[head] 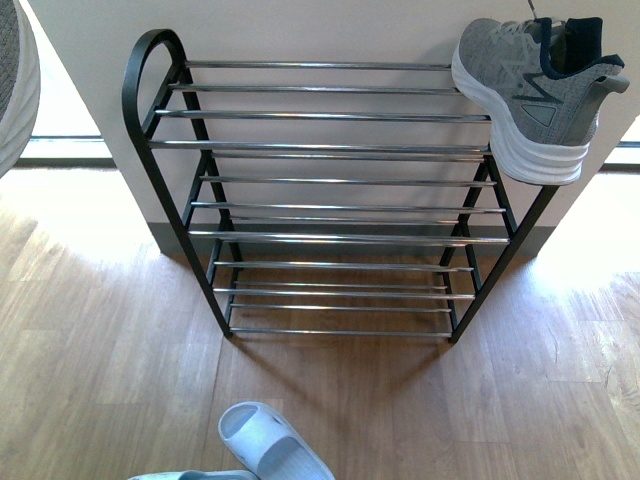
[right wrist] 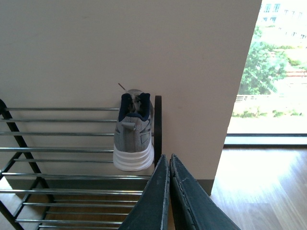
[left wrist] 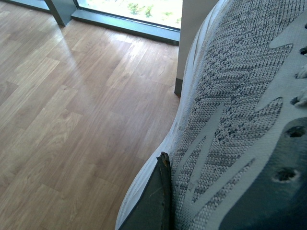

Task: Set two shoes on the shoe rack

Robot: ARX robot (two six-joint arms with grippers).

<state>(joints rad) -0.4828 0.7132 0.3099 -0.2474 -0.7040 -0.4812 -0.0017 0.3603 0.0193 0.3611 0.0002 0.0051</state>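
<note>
One grey sneaker (head: 530,90) sits on the top shelf of the shoe rack (head: 320,147), at its right end, heel overhanging. The right end effector (right wrist: 169,162) faces it, pinched closed and empty. The left end effector (left wrist: 166,163) clamps the second sneaker (left wrist: 230,120) aloft, likely to clear the rack's side loop (head: 150,50). Pale slides (head: 272,445) lie on the floor (head: 100,350).

The sneaker (head: 520,80) is grey knit cloth, the rack (head: 330,238) shiny chrome, the floor (head: 100,380) wood-grain.

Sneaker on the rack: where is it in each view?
Front: sneaker at top right, on the right end of the rack's top shelf.
Left wrist: absent; the close-up is the other sneaker.
Right wrist: sneaker at centre, heel toward camera.
Landmark: rack, in front and right wrist only.
</note>
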